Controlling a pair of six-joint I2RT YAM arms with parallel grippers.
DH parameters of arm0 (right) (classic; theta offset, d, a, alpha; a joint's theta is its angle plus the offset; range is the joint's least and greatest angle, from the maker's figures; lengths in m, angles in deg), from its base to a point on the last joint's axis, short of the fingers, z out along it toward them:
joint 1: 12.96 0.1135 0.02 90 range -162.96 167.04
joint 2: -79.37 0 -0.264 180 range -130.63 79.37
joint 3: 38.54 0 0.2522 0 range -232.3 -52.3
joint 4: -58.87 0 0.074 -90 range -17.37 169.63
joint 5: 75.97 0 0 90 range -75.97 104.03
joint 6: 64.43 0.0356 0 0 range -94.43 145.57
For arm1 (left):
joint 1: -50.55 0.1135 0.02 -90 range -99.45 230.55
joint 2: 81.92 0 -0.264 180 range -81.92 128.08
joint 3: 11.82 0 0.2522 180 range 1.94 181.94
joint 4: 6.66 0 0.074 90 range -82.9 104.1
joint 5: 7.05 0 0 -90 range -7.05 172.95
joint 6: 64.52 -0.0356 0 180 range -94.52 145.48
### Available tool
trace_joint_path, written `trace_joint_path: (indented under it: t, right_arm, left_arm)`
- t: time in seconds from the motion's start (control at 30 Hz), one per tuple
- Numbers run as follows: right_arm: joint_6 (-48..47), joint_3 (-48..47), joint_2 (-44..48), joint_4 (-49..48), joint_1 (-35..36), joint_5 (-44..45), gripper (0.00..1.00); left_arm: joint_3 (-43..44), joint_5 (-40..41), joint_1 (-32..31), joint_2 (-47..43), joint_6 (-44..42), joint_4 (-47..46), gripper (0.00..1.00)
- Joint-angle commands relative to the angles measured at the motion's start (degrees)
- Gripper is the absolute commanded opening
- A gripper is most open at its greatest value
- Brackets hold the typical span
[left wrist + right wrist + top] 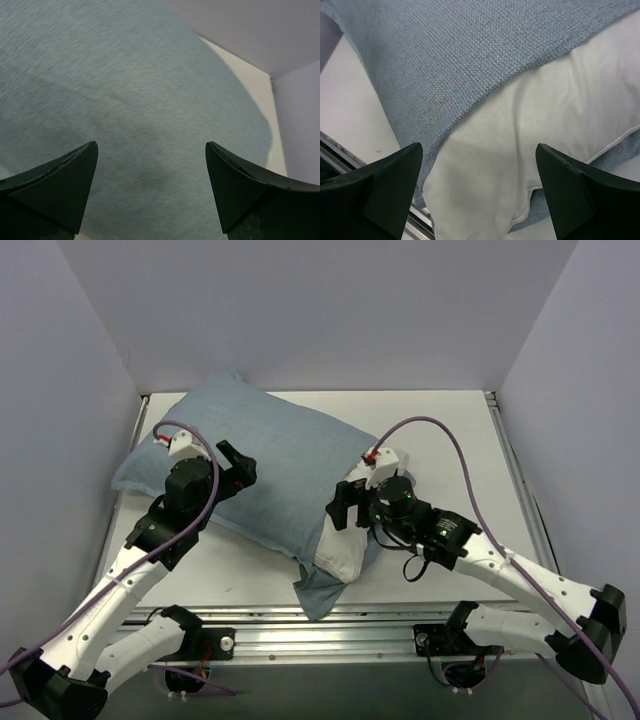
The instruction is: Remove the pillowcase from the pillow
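The left gripper (151, 150) hangs with its jaws spread wide and nothing between them, over the smooth denim-blue pillowcase (270, 455) towards the table's far-left corner. The right gripper (479, 150) is just as wide and empty. It sits right above the case's open hem, where the white pillow (530, 120) sticks out near the table's (450, 430) near edge.

The main risk is at that hem. The blue edge lies tight against the white cover, so a pinch by the right gripper there could catch both layers. The pillow and case would then travel together instead of parting.

The left side has a similar risk. The cloth is stretched flat over plump filling with no fold to take, so a deep bite would likely grab the pillow too, and a shallow one would likely slip off.

The exposed end and the loose flap of case under it already lie close to the near edge. A pull that way could drag the bundle onto the rail.
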Motion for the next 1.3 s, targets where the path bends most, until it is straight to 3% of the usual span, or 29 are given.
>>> trace_joint_path:
  t: [0.0, 0.13, 0.3, 0.57, 0.7, 0.87, 1.07, 1.23, 1.27]
  right_arm:
    - [-2.19, -2.79, -6.08, -0.49, 1.43, 0.96, 0.91]
    - [0.79, -2.80, -11.18, 3.30, 3.63, 7.73, 0.91]
    - [1.51, 0.71, -11.02, 2.52, 4.60, 6.69, 0.92]
    - [-0.35, 3.18, -11.18, -5.14, 6.01, -0.09, 0.91]
    - [-0.08, -1.03, -12.25, -1.55, 6.10, 4.48, 0.90]
    - [2.72, -1.13, -6.63, 1.10, 6.01, 8.17, 0.92]
    - [5.89, 1.86, -2.05, 4.70, 5.48, 11.25, 0.98]
    - [7.65, 4.06, -2.14, 0.85, 3.29, 5.66, 1.00]
    - [7.83, 4.84, -2.40, -1.25, 1.54, 3.89, 1.00]
  left_arm:
    - [-5.00, -0.97, 3.92, -1.46, 4.59, 4.89, 0.96]
    - [-10.28, -4.56, 8.05, -1.11, 7.14, 1.04, 0.96]
    - [-12.66, -7.47, 11.57, 5.90, 8.46, -5.55, 0.96]
    - [-4.59, -8.88, 14.12, 19.36, 8.55, -12.42, 0.96]
    - [-4.04, -10.99, 13.95, 14.72, 6.71, -10.84, 0.96]
    - [-7.03, -14.06, 13.16, 1.02, 1.10, -6.10, 0.96]
    - [-13.79, -24.87, 6.40, -8.05, -6.21, -7.57, 0.95]
    - [-16.53, -21.11, -6.33, -4.91, -10.86, -11.97, 0.93]
    - [-16.44, -15.71, -11.40, -3.85, -12.00, -13.11, 0.93]
